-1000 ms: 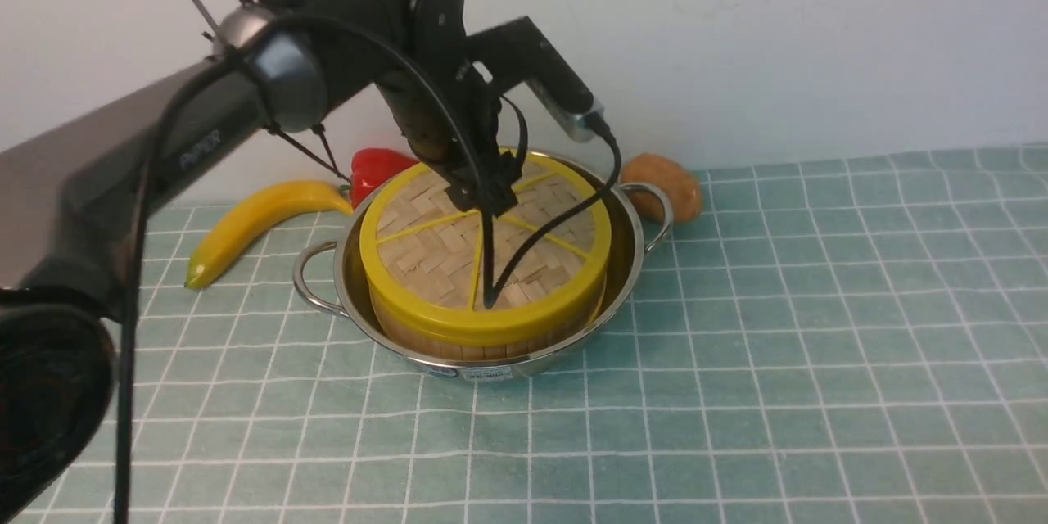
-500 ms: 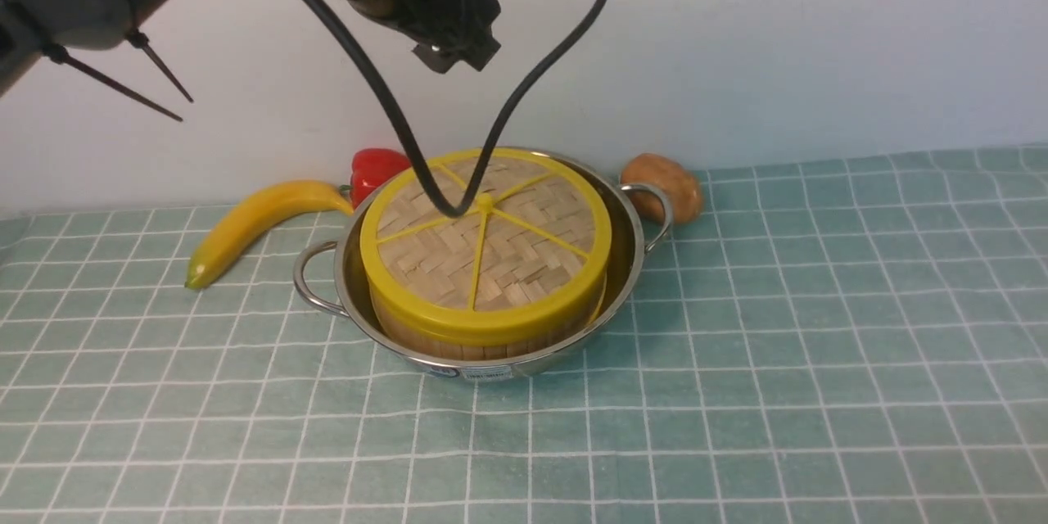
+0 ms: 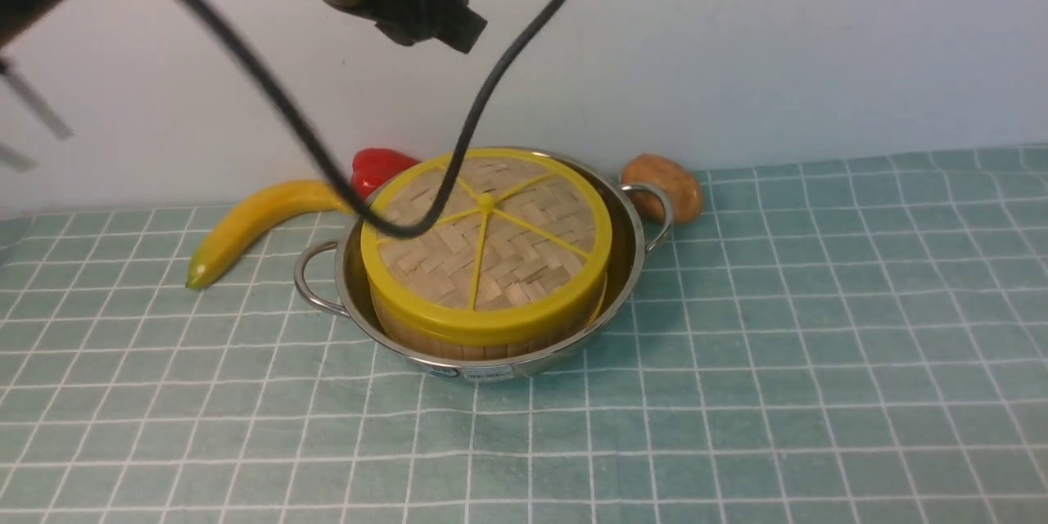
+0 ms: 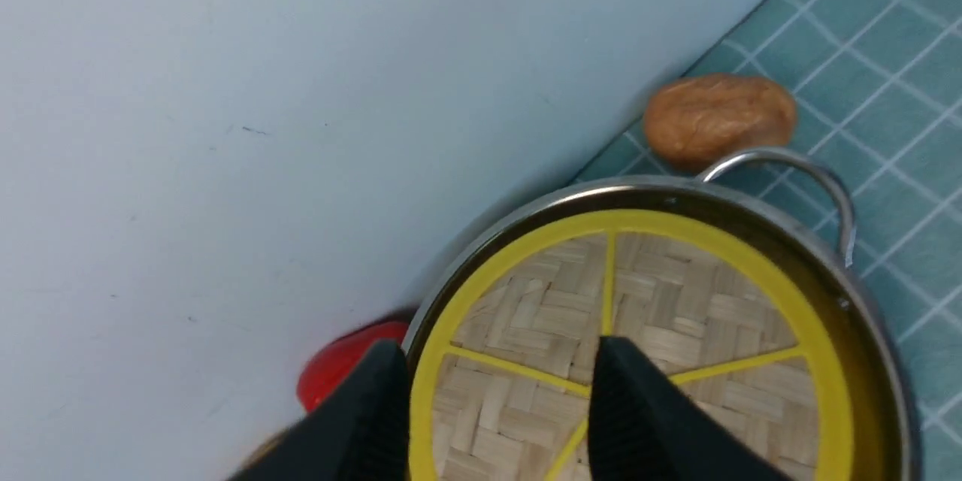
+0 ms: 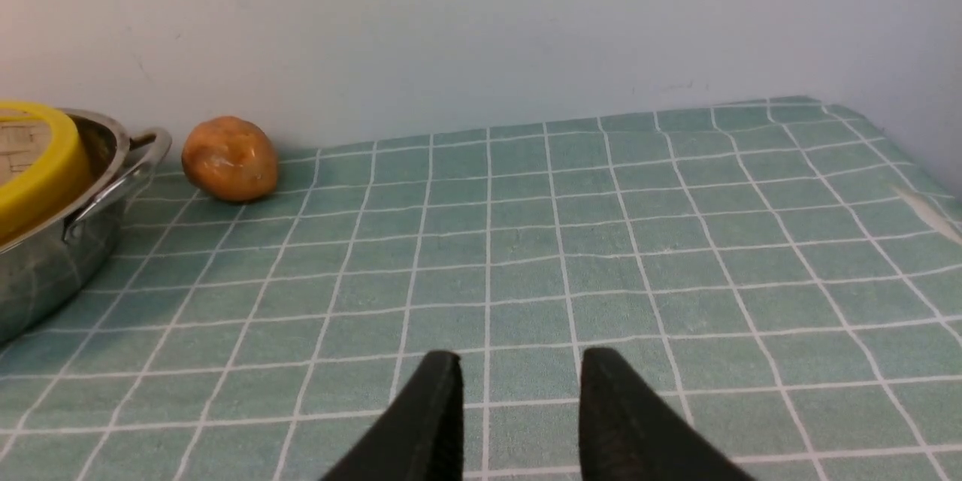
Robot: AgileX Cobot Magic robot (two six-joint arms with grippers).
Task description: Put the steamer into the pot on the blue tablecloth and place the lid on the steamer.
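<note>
Yellow-rimmed woven lid (image 3: pixel 486 241), shiny steel pot (image 3: pixel 630 254), white-checked blue-green tablecloth (image 3: pixel 819 344).

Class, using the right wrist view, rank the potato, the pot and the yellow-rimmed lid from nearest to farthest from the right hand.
From the right hand:
1. Pot, toward the robot's left.
2. Lid, on top, and potato, by the wall behind the pot handle: too close to call.

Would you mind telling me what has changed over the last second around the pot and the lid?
The left gripper, which a second ago was down at the hub of the lid, has risen well clear of it with nothing between its jaws. The lid stays seated on the steamer inside the pot. The banana, red pepper, potato and blue tablecloth have not moved.
</note>
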